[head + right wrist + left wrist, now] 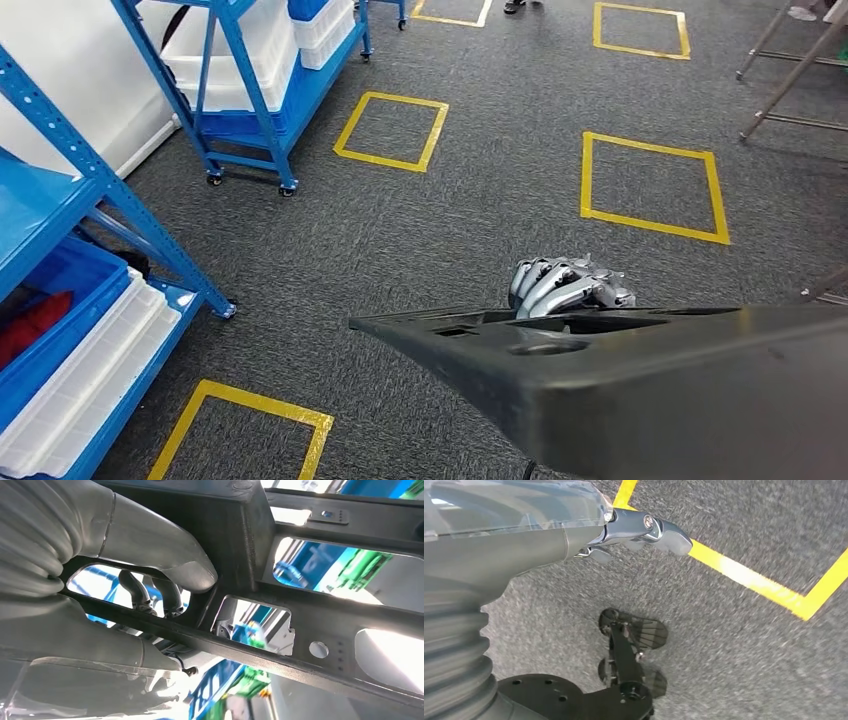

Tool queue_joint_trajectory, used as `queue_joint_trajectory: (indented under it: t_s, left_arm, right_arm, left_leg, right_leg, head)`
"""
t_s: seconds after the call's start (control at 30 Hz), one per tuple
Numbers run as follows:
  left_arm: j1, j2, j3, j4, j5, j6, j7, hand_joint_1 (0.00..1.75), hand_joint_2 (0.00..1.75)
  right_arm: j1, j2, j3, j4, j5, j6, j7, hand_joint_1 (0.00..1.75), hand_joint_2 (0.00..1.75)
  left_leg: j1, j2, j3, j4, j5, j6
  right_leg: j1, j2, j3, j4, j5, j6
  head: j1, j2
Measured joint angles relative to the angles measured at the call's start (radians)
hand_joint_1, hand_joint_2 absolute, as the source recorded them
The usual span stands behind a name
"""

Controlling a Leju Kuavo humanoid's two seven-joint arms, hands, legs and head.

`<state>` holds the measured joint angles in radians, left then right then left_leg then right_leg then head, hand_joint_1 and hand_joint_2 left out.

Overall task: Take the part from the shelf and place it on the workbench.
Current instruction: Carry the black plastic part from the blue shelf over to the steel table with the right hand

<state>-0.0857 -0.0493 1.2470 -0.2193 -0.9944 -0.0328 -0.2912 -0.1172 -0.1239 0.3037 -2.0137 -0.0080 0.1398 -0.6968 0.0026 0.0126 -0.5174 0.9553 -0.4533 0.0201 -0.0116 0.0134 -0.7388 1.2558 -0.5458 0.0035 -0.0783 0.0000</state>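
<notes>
A large black plastic part (650,390) with cut-out openings crosses the lower right of the head view, held above the carpet floor. My right hand (568,286) grips it, silver fingers curled over its far edge. In the right wrist view the thumb and fingers of the right hand (150,555) close around a bar of the part (300,595). My left hand (639,530) hangs over the floor with nothing in it, its fingers stretched out.
A blue shelf (60,200) with blue and white bins stands at the left. A wheeled blue rack (250,110) stands behind it. Yellow tape squares (392,131) mark the grey carpet. Metal legs (790,70) stand at the far right.
</notes>
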Motion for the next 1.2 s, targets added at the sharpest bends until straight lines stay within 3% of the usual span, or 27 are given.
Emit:
queue_joint_trajectory:
  t_s: [0.03, 0.07, 0.13, 0.2, 0.23, 0.3, 0.33, 0.4, 0.47, 0.5, 0.53, 0.57, 0.6, 0.63, 0.7, 0.77, 0.83, 0.97, 1.1, 1.17, 1.2]
  left_arm:
    - [0.001, -0.001, 0.001, 0.0, 0.001, -0.002, -0.001, 0.0, 1.75]
    - [0.001, -0.001, 0.002, 0.0, 0.003, -0.005, -0.003, 0.0, 1.75]
    - [0.0, -0.004, 0.002, 0.0, 0.008, -0.01, -0.008, 0.0, 1.75]
    - [-0.003, -0.004, 0.006, 0.0, 0.019, -0.009, -0.013, 0.0, 1.75]
    - [-0.004, -0.004, 0.009, 0.0, 0.025, -0.007, -0.014, 0.0, 1.75]
    - [-0.006, -0.004, 0.016, 0.0, 0.034, -0.003, -0.016, 0.0, 1.75]
    - [-0.008, -0.005, 0.019, 0.0, 0.036, -0.002, -0.016, 0.0, 1.75]
    - [-0.008, -0.007, 0.024, 0.0, 0.036, 0.0, -0.015, 0.0, 1.75]
    - [-0.006, -0.009, 0.028, 0.0, 0.036, 0.003, -0.013, 0.0, 1.75]
    - [-0.004, -0.009, 0.029, 0.0, 0.036, 0.006, -0.01, 0.0, 1.75]
    - [-0.003, -0.009, 0.03, 0.0, 0.035, 0.01, -0.008, 0.0, 1.75]
    - [-0.002, -0.009, 0.03, 0.0, 0.035, 0.013, -0.006, 0.0, 1.75]
    - [-0.002, -0.01, 0.031, 0.0, 0.034, 0.016, -0.004, 0.0, 1.75]
    - [-0.002, -0.01, 0.031, 0.0, 0.033, 0.018, -0.004, 0.0, 1.75]
    - [-0.003, -0.01, 0.031, 0.0, 0.032, 0.019, -0.004, 0.0, 1.75]
    - [-0.003, -0.01, 0.031, 0.0, 0.028, 0.018, -0.006, 0.0, 1.75]
    - [-0.006, -0.011, 0.03, 0.0, 0.023, 0.016, -0.007, 0.0, 1.75]
    - [-0.008, -0.015, 0.03, 0.0, 0.018, 0.015, -0.009, 0.0, 1.75]
    - [-0.008, -0.015, 0.03, 0.0, 0.017, 0.015, -0.009, 0.0, 1.75]
    - [-0.006, -0.015, 0.03, 0.0, 0.015, 0.015, -0.009, 0.0, 1.75]
    - [-0.005, -0.015, 0.03, 0.0, 0.015, 0.015, -0.009, 0.0, 1.75]
  right_arm:
    - [0.002, -0.001, 0.0, 0.002, 0.003, -0.003, 0.0, 1.75, 1.75]
    - [0.004, -0.003, 0.0, 0.004, 0.005, -0.008, 0.0, 1.75, 1.75]
    - [0.005, -0.006, 0.0, 0.005, 0.007, -0.015, 0.0, 1.75, 1.75]
    - [0.004, -0.008, 0.0, 0.005, 0.006, -0.015, 0.0, 1.75, 1.75]
    - [0.003, -0.008, 0.001, 0.005, 0.004, -0.013, 0.0, 1.75, 1.75]
    - [-0.002, -0.008, 0.002, 0.006, 0.002, -0.01, 0.0, 1.75, 1.75]
    - [-0.005, -0.008, 0.002, 0.007, 0.001, -0.008, 0.0, 1.75, 1.75]
    - [-0.017, -0.007, 0.005, 0.009, 0.002, -0.006, 0.001, 1.75, 1.75]
    - [-0.026, -0.005, 0.011, 0.014, 0.002, -0.003, 0.001, 1.75, 1.75]
    - [-0.028, -0.003, 0.015, 0.017, 0.002, -0.001, 0.001, 1.75, 1.75]
    - [-0.029, -0.003, 0.02, 0.021, 0.001, 0.001, 0.001, 1.75, 1.75]
    - [-0.029, -0.002, 0.024, 0.025, 0.0, 0.001, 0.001, 1.75, 1.75]
    - [-0.031, -0.002, 0.028, 0.03, -0.001, 0.001, 0.001, 1.75, 1.75]
    - [-0.032, -0.001, 0.031, 0.033, -0.003, -0.001, 0.001, 1.75, 1.75]
    - [-0.039, 0.0, 0.035, 0.04, -0.009, -0.008, 0.001, 1.75, 1.75]
    - [-0.044, 0.001, 0.039, 0.046, -0.016, -0.018, 0.0, 1.75, 1.75]
    - [-0.046, 0.002, 0.041, 0.051, -0.022, -0.025, 0.0, 1.75, 1.75]
    - [-0.052, 0.002, 0.042, 0.057, -0.028, -0.03, 0.0, 1.75, 1.75]
    - [-0.053, 0.002, 0.042, 0.057, -0.028, -0.03, 0.0, 1.75, 1.75]
    - [-0.057, 0.002, 0.042, 0.061, -0.031, -0.03, 0.0, 1.75, 1.75]
    - [-0.059, 0.002, 0.043, 0.067, -0.038, -0.028, 0.0, 1.75, 1.75]
  left_leg:
    - [0.0, 0.014, -0.001, 0.002, -0.002, -0.001]
    - [0.001, 0.027, -0.002, 0.005, -0.005, -0.003]
    - [0.003, 0.05, -0.001, 0.016, -0.015, -0.011]
    - [0.0, 0.065, -0.002, 0.029, -0.027, -0.024]
    - [-0.001, 0.072, -0.002, 0.033, -0.032, -0.031]
    - [-0.001, 0.085, 0.002, 0.036, -0.037, -0.042]
    - [0.002, 0.08, 0.003, 0.04, -0.043, -0.048]
    - [0.008, 0.043, -0.018, 0.093, -0.082, -0.057]
    - [0.01, 0.006, -0.078, 0.225, -0.15, -0.059]
    - [0.01, 0.0, -0.112, 0.294, -0.175, -0.058]
    - [0.009, -0.002, -0.135, 0.337, -0.182, -0.055]
    - [0.009, -0.004, -0.14, 0.339, -0.169, -0.051]
    - [0.008, -0.009, -0.125, 0.299, -0.136, -0.045]
    - [0.007, -0.024, -0.094, 0.227, -0.094, -0.038]
    - [0.004, -0.071, -0.038, 0.094, -0.04, -0.03]
    - [0.0, -0.091, -0.02, 0.05, -0.033, -0.027]
    - [0.0, -0.069, -0.016, 0.04, -0.024, -0.018]
    - [0.004, -0.038, -0.008, 0.011, -0.005, -0.002]
    - [0.004, -0.035, -0.008, 0.011, -0.005, -0.001]
    - [0.001, -0.023, -0.01, 0.011, -0.004, 0.0]
    - [0.0, -0.006, -0.01, 0.012, -0.005, 0.0]
  right_leg:
    - [-0.004, -0.004, -0.013, 0.028, -0.004, 0.005]
    - [-0.008, -0.009, -0.004, 0.016, 0.011, 0.009]
    - [-0.013, -0.036, 0.065, -0.106, 0.065, 0.015]
    - [-0.01, -0.066, 0.122, -0.206, 0.092, 0.008]
    - [-0.007, -0.072, 0.129, -0.222, 0.091, 0.0]
    - [-0.003, -0.053, 0.126, -0.219, 0.092, -0.016]
    - [-0.003, -0.044, 0.125, -0.22, 0.093, -0.022]
    - [-0.004, -0.026, 0.125, -0.223, 0.097, -0.033]
    - [-0.001, -0.007, 0.124, -0.224, 0.098, -0.04]
    - [0.002, 0.005, 0.123, -0.224, 0.099, -0.042]
    - [0.005, 0.017, 0.123, -0.224, 0.1, -0.043]
    - [0.008, 0.03, 0.123, -0.223, 0.1, -0.044]
    - [0.01, 0.043, 0.124, -0.223, 0.101, -0.044]
    - [0.01, 0.056, 0.125, -0.223, 0.101, -0.044]
    - [0.009, 0.08, 0.124, -0.222, 0.104, -0.039]
    - [0.005, 0.1, 0.118, -0.223, 0.11, -0.028]
    - [0.002, 0.113, 0.113, -0.226, 0.115, -0.016]
    - [0.011, 0.052, 0.093, -0.189, 0.081, -0.008]
    - [0.012, 0.044, 0.088, -0.177, 0.073, -0.008]
    - [0.011, 0.024, 0.06, -0.116, 0.038, -0.005]
    - [0.007, 0.011, 0.035, -0.06, 0.018, -0.001]
  head:
    - [0.0, 0.0]
    - [0.0, 0.0]
    - [0.0, 0.0]
    - [0.0, 0.0]
    - [0.0, 0.0]
    - [0.0, 0.0]
    - [0.0, 0.0]
    - [0.0, 0.0]
    - [0.0, 0.0]
    - [0.0, 0.0]
    - [0.0, 0.0]
    - [0.0, 0.0]
    - [0.0, 0.0]
    - [0.0, 0.0]
    - [0.0, 0.0]
    - [0.0, 0.0]
    - [0.0, 0.0]
    - [0.0, 0.0]
    - [0.0, 0.0]
    - [0.0, 0.0]
    - [0.0, 0.0]
